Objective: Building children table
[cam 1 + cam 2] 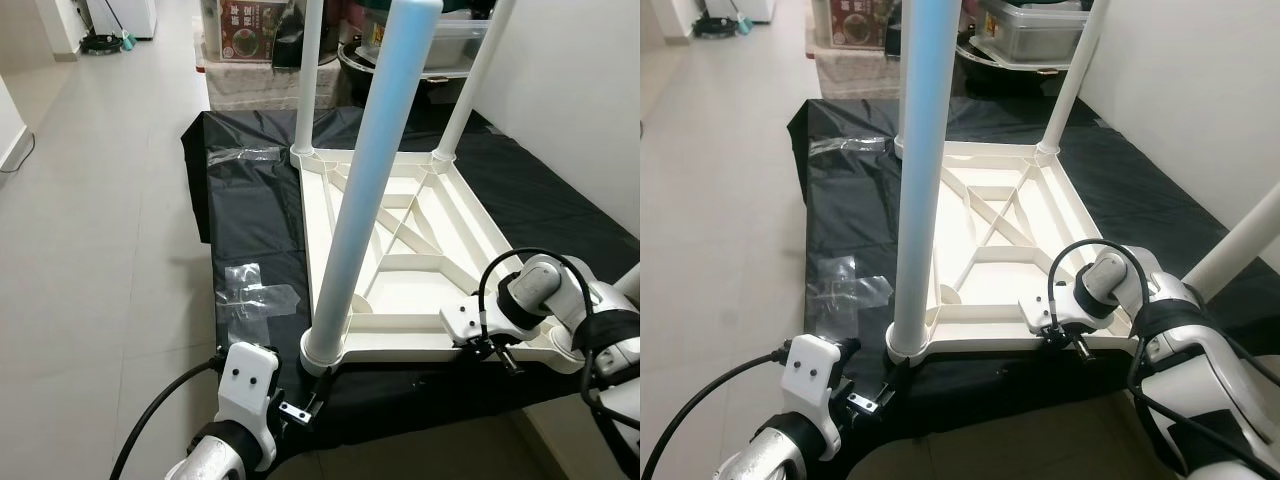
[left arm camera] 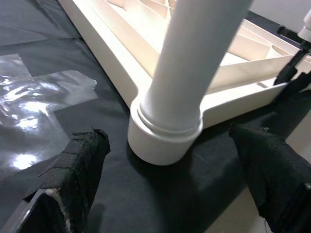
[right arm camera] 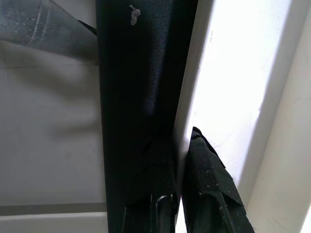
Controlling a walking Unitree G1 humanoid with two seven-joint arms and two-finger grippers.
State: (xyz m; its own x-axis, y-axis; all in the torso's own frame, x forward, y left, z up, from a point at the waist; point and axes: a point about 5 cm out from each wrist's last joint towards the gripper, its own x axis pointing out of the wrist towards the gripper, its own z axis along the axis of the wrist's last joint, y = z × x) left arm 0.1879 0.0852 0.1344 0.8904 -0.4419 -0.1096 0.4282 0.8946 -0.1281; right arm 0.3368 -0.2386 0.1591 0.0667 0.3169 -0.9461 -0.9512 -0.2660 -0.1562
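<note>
The white children's table (image 1: 400, 346) lies upside down on a black sheet (image 1: 250, 215). Three legs stand up from it: a near-left leg (image 1: 370, 170), a far-left leg (image 1: 308, 80) and a far-right leg (image 1: 470, 90). Another white leg (image 1: 1240, 250) slants up at the near right. My left gripper (image 1: 305, 405) is open at the foot of the near-left leg, one finger (image 2: 82, 165) on each side of its socket (image 2: 163, 141), not touching it. My right gripper (image 1: 1070, 340) is at the table's near rim, its fingers (image 3: 204, 189) closed on the thin white edge (image 3: 218, 97).
Clear tape patches (image 1: 255, 290) lie on the sheet left of the table. The sheet's near edge drops to the tiled floor (image 1: 90, 200). Boxes and a container (image 1: 250, 30) stand at the back, and a white wall (image 1: 580, 90) runs along the right.
</note>
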